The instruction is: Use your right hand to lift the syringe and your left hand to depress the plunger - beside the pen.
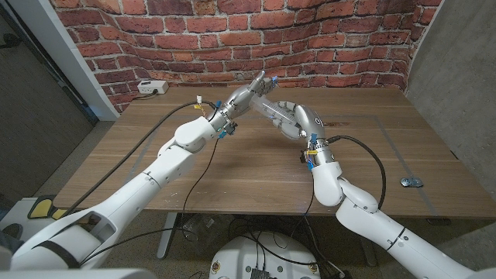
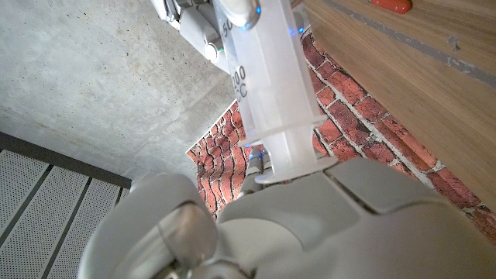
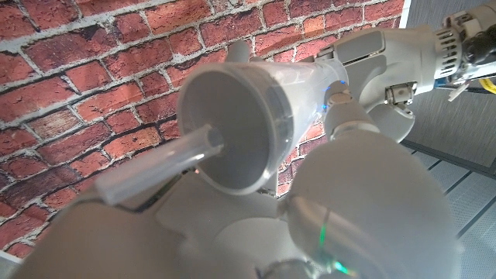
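A clear plastic syringe point(image 1: 269, 106) hangs tilted above the back middle of the table. My right hand point(image 1: 297, 120) grips its barrel from the nozzle side. In the right wrist view the nozzle end point(image 3: 232, 132) juts out over that hand point(image 3: 325, 225). My left hand point(image 1: 248, 96) meets the syringe's other end. In the left wrist view the plunger has its end disc pressed against my left hand point(image 2: 325, 225), with a short length of the plunger rod showing and fingers point(image 2: 190, 23) of the right hand around the far part of the barrel. A red-orange object point(image 2: 391, 4), perhaps the pen, lies on the table beyond.
The wooden table point(image 1: 232, 170) has a brick wall behind it. A white power strip point(image 1: 151, 87) sits at the back left. A small grey object point(image 1: 411, 182) lies near the right edge. Cables run along both forearms.
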`<state>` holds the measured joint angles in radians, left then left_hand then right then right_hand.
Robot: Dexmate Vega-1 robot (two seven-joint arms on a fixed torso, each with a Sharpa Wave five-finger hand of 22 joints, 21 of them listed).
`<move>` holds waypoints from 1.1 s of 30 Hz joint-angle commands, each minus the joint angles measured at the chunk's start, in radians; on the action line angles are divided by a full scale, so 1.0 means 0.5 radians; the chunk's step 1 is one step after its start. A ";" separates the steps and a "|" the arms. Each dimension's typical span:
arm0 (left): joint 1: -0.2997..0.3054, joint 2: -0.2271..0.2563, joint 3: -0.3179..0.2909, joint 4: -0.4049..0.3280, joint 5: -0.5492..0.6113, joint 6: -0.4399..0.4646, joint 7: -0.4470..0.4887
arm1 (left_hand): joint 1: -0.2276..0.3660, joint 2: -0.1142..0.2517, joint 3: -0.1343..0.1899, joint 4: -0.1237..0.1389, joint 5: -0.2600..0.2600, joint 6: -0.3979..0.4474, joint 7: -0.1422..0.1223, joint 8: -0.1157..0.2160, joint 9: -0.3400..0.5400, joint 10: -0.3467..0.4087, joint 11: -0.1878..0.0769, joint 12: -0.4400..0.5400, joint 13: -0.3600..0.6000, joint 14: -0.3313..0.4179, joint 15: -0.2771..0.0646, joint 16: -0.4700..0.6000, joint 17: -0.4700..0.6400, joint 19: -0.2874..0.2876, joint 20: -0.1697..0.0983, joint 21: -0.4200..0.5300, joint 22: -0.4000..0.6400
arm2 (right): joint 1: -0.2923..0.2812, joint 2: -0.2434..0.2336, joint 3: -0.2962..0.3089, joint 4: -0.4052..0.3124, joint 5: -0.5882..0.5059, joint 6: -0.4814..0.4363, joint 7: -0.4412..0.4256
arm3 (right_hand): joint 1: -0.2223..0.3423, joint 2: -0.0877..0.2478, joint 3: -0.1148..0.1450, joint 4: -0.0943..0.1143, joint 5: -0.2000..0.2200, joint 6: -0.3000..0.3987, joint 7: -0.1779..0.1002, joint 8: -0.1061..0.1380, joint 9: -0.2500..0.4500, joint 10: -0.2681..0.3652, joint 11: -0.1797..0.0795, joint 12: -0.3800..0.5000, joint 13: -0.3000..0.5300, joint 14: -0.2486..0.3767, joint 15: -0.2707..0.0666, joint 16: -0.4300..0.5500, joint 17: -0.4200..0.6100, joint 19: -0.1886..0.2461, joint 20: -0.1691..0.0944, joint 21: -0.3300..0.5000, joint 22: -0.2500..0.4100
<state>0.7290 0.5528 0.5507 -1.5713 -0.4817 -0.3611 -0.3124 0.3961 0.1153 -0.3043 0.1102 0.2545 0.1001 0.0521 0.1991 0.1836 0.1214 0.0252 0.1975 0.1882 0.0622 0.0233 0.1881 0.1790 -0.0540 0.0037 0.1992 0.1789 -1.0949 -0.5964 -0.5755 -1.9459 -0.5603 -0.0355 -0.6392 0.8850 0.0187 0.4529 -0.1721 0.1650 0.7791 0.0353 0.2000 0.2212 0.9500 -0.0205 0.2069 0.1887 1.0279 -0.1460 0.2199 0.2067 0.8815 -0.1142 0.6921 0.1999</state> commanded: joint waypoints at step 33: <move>0.193 0.204 -0.207 -0.133 -0.039 -0.016 0.166 | 0.007 0.010 0.001 0.012 -0.003 0.002 -0.016 -0.005 0.006 -0.007 -0.002 0.009 0.005 -0.005 -0.008 0.001 0.008 -0.020 -0.002 0.006 0.007 | -0.078 -0.038 0.042 -0.117 0.036 -0.132 0.050 | 0.280 0.298 0.134 0.117 0.012 0.283 -0.276 0.012 0.003 0.152 -0.142 0.010 0.007 0.033 -0.147 -0.004 0.011 -0.035 -0.203 0.043 -0.003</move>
<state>0.7939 0.6269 0.4772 -1.6169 -0.4988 -0.3740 -0.2626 0.3960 0.1153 -0.3043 0.1102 0.2545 0.1001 0.0521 0.1991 0.1836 0.1214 0.0252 0.1975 0.1882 0.0622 0.0233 0.1881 0.1790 -0.0540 0.0036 0.1992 0.1789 -1.1292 -0.6112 -0.5657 -2.0009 -0.5634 -0.1023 -0.6169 0.8858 0.0179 0.4526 -0.1718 0.1652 0.7791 0.0353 0.2000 0.2206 0.9520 -0.0186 0.2073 0.1884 1.0295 -0.1446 0.2198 0.2067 0.8687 -0.1125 0.7079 0.1951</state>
